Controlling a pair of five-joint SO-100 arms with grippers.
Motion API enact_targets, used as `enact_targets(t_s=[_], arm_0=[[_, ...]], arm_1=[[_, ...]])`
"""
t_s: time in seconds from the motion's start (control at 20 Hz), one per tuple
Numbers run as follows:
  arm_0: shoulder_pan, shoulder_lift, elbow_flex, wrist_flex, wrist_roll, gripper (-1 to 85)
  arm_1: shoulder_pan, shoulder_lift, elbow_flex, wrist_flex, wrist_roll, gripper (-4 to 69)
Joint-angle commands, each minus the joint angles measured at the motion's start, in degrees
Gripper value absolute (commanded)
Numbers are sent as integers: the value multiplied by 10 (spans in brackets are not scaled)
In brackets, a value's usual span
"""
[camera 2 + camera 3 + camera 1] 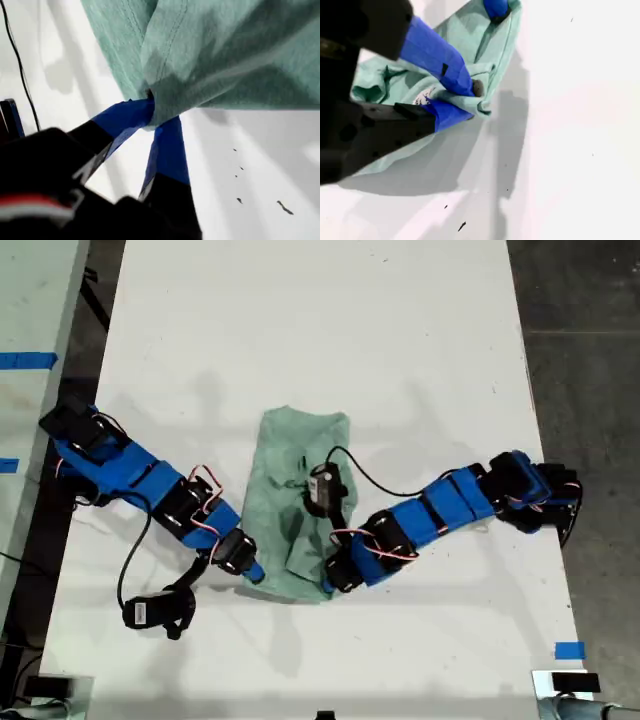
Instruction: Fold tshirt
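Observation:
The pale mint-green tshirt (300,455) lies crumpled in a narrow bunch at the middle of the white table (300,320). My first gripper (258,575), on the arm coming from the exterior view's left, is shut on a near corner of the tshirt (225,50), the cloth pinched between its blue fingertips (152,117). My second gripper (328,586), on the arm from the exterior view's right, is shut on the same near edge of the tshirt (385,82) a short way along, its jaws (475,102) closed on a fold by a white label. The first gripper's tip (496,11) shows beyond it.
The second arm's wrist camera (322,488) hangs over the shirt, and a black cable loop (130,580) lies beside the first arm. Blue tape (570,650) marks the near corner at the exterior view's right. Dark floor (590,360) borders the table on both sides.

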Motion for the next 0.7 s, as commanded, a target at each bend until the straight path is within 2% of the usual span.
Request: enact_targets(t_s=[0.0, 0.2, 0.4, 0.65], arm_0=[[0, 26, -53, 11, 4, 1], [-71, 58, -49, 71, 42, 1], [-191, 103, -42, 126, 125, 1], [-323, 108, -31, 142, 224, 1]], arm_1=[[13, 71, -30, 20, -32, -6], [96, 96, -28, 62, -104, -6], [196, 144, -23, 112, -176, -6], [286, 160, 1, 149, -216, -6]])
